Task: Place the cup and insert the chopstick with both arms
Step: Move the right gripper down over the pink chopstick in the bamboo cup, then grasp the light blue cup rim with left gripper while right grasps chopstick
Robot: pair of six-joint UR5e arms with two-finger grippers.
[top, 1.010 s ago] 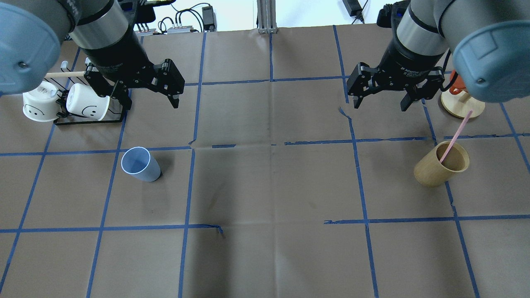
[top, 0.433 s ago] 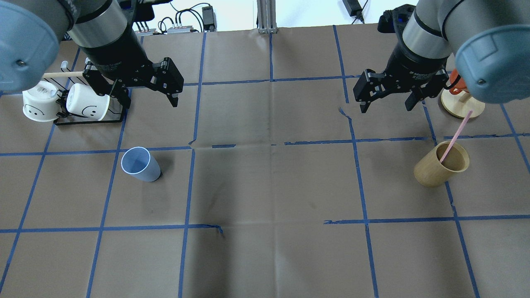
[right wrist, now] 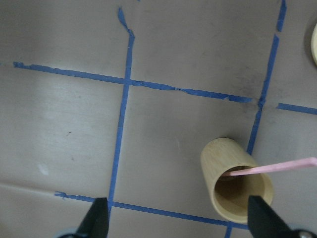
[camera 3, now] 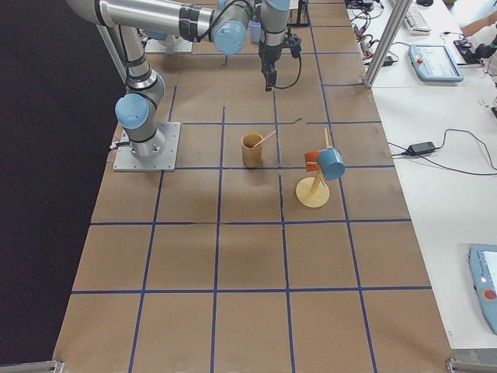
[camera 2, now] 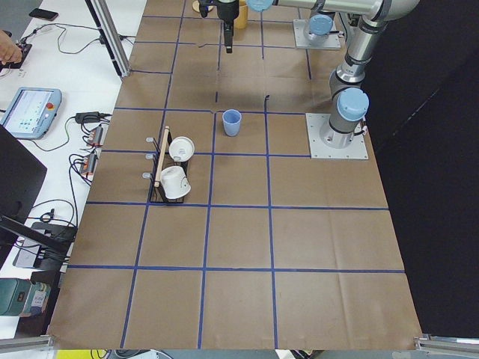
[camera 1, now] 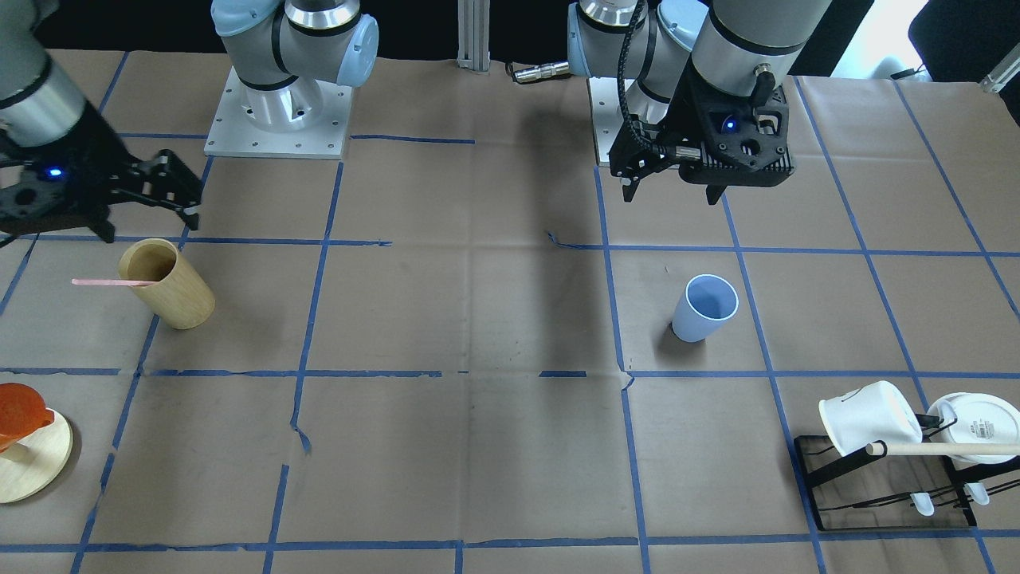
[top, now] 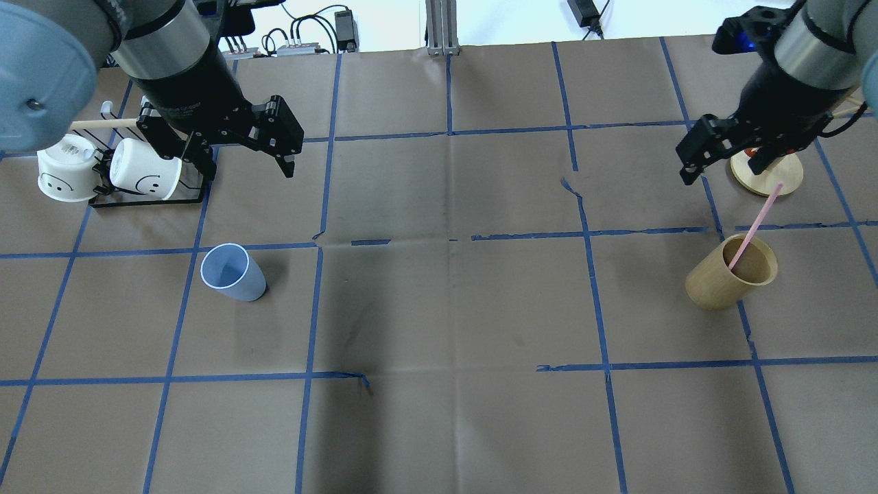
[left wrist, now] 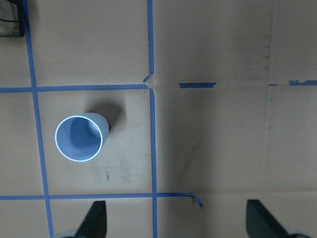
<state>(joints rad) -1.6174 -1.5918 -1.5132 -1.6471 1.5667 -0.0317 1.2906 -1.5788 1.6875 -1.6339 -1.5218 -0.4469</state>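
Observation:
The light blue cup (top: 232, 272) stands upright on the left half of the table, also visible in the front view (camera 1: 704, 308) and the left wrist view (left wrist: 79, 138). The pink chopstick (top: 754, 226) leans in a tan wooden cup (top: 730, 271) on the right, also in the right wrist view (right wrist: 277, 166). My left gripper (top: 247, 168) is open and empty, hovering behind and slightly right of the blue cup. My right gripper (top: 721, 170) is open and empty, hovering behind the tan cup, apart from the chopstick.
A black rack (top: 147, 199) with two white mugs (top: 144, 177) and a beige rod (top: 103, 123) stands at the far left. A round wooden stand (top: 767, 175) with an orange cup (camera 1: 20, 410) stands at the far right, behind the tan cup.
My right gripper has moved to the right, from near the table's middle-right to just behind the tan cup. The left gripper has barely moved. Cup and chopstick have not moved.

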